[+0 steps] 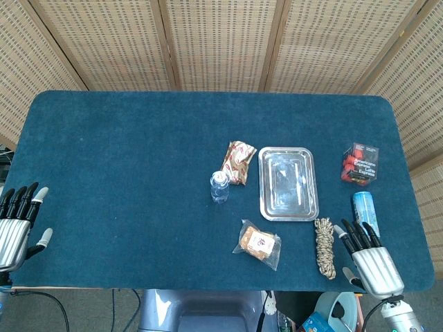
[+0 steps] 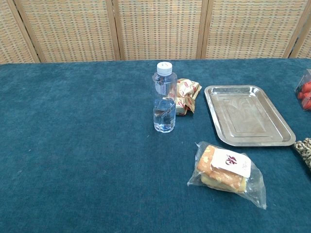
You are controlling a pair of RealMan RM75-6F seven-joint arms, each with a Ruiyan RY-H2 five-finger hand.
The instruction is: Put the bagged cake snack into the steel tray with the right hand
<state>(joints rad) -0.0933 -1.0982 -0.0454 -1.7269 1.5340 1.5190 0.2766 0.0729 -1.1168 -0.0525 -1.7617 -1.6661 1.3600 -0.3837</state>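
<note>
Lying flat, crinkly clear-bagged cake snack point(image 1: 258, 242) nr rectangular shiny steel tray point(image 1: 264, 188); right hand point(image 1: 372, 263) fingers spread, empty.

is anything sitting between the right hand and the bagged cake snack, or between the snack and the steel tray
The coiled beige rope lies on the blue cloth between the right hand and the clear-bagged cake snack, so a straight reach crosses it. Nothing visible stands between the snack and the empty rectangular steel tray just behind it.
</note>
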